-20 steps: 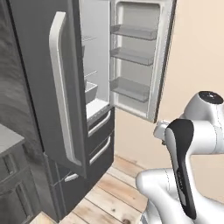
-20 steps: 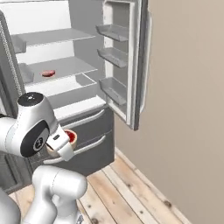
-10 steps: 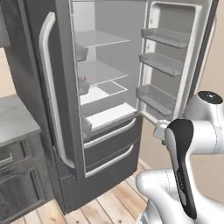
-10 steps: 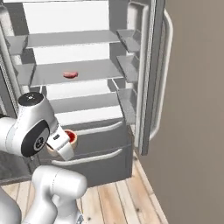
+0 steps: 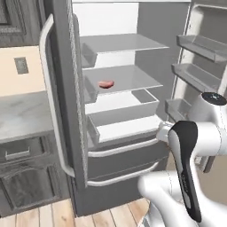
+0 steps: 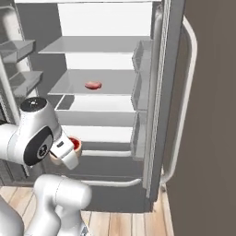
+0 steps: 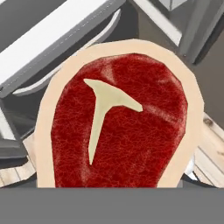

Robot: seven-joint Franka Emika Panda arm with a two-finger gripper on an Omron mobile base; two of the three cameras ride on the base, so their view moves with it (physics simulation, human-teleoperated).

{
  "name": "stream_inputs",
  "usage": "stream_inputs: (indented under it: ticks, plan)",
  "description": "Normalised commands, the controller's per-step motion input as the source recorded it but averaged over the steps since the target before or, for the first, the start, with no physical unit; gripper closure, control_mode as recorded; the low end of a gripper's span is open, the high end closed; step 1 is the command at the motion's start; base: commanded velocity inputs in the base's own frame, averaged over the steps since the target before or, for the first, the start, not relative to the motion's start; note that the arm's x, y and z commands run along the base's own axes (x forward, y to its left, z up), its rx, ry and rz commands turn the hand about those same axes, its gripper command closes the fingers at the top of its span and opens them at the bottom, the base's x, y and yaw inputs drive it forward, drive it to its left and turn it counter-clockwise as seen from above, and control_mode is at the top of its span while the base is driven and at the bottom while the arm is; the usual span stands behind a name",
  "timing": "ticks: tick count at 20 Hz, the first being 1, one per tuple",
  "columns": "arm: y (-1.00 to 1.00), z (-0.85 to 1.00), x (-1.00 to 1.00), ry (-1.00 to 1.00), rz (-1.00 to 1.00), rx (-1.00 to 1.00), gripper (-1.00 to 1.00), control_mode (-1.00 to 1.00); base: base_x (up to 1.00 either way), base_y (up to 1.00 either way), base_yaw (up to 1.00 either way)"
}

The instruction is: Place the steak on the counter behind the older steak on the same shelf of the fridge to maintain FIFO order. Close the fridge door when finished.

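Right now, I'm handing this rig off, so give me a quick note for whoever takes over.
Gripper: shut on the steak, held low in front of the fridge, at drawer height.
Older steak: lies on the middle shelf, toward its front, with bare shelf behind it.
Fridge: both doors open, interior in view.
Done: steak picked up and brought to the fridge.
Left: lift it to the middle shelf, set it behind the older steak, then close the doors.
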Motion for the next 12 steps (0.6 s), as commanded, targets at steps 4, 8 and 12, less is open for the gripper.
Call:
stream_inputs:
  ticks: [4, 8, 12]
  plan:
    - [0.00, 0.00, 0.00, 0.00, 0.00, 0.00, 1.00, 1.00, 0.77, -0.17, 0.34]
    - [0.00, 0.00, 0.00, 0.00, 0.00, 0.00, 1.00, 1.00, 0.69, -0.28, 0.29]
    - [0.00, 0.00, 0.00, 0.00, 0.00, 0.00, 1.00, 1.00, 0.63, -0.42, 0.26]
